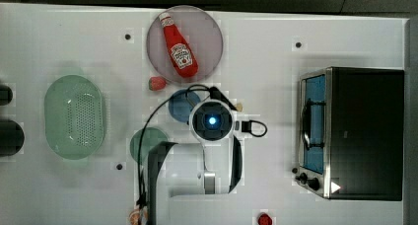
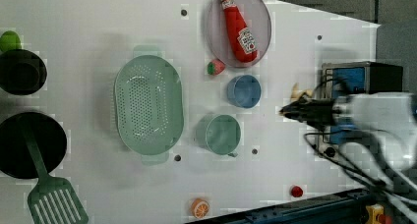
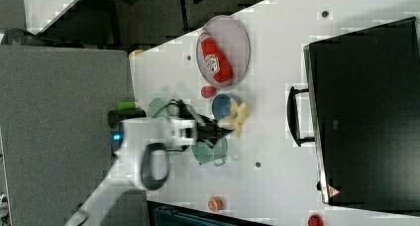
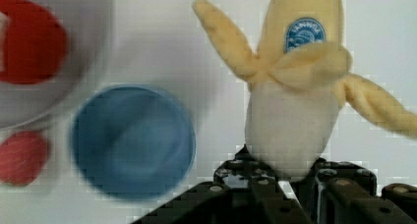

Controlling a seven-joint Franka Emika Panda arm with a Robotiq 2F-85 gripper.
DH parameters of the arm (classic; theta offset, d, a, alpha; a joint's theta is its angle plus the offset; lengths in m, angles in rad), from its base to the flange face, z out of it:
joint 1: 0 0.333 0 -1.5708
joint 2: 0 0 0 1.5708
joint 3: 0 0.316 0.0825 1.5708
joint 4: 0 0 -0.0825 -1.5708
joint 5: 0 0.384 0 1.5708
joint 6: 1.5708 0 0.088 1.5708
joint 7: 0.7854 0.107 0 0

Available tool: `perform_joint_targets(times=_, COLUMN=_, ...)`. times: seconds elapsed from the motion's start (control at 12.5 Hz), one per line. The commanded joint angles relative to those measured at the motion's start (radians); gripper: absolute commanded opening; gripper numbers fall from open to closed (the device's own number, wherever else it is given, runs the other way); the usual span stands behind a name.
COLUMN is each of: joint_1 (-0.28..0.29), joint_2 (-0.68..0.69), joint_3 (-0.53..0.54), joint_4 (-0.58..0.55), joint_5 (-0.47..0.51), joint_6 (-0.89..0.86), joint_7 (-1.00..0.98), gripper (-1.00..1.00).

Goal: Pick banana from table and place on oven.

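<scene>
The hand (image 4: 275, 177) is clamped on the pale lower end of the banana (image 4: 295, 86), a soft plush piece with its peel flaps spread, so the pick looks done and the carry is the step in hand. In the right view the banana (image 3: 236, 116) sits at the tip of the hand (image 3: 222, 127), just beside the blue cup (image 3: 223, 106) and between it and the oven (image 3: 364, 117); it is fully clear of the surface (image 1: 74, 37), and the motion blur suggests travel. The next move, as I judge it, calls for height first (the oven's black top stands well above the surface), then a crossing toward the top view's right to the oven (image 1: 367, 133), and a release over the flat top, well back from the edge above the door. A round blue sticker on the banana carries writing too blurred to read; the red ketchup bottle (image 1: 178, 46) on the grey plate (image 1: 209, 30) bears a white label, likewise unreadable.
</scene>
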Motion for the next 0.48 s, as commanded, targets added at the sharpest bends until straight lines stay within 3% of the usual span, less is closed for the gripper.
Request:
perform_joint_targets(times=0.08, joint_1=-0.003, joint_2=-0.192, joint_3=-0.005, joint_4=0.145, joint_5=-0.009, joint_6=-0.26, joint_7=0.009, gripper=-0.58)
perform_joint_targets(times=0.32, joint_1=-0.008, joint_2=-0.267, joint_3=-0.054, joint_4=0.334, joint_5=-0.009, joint_6=-0.549, joint_7=0.007, gripper=-0.58)
perform_joint_targets(times=0.48, joint_1=-0.014, joint_2=-0.252, joint_3=-0.124, joint_4=0.443, joint_5=-0.01, joint_6=-0.64, joint_7=-0.009, gripper=-0.58)
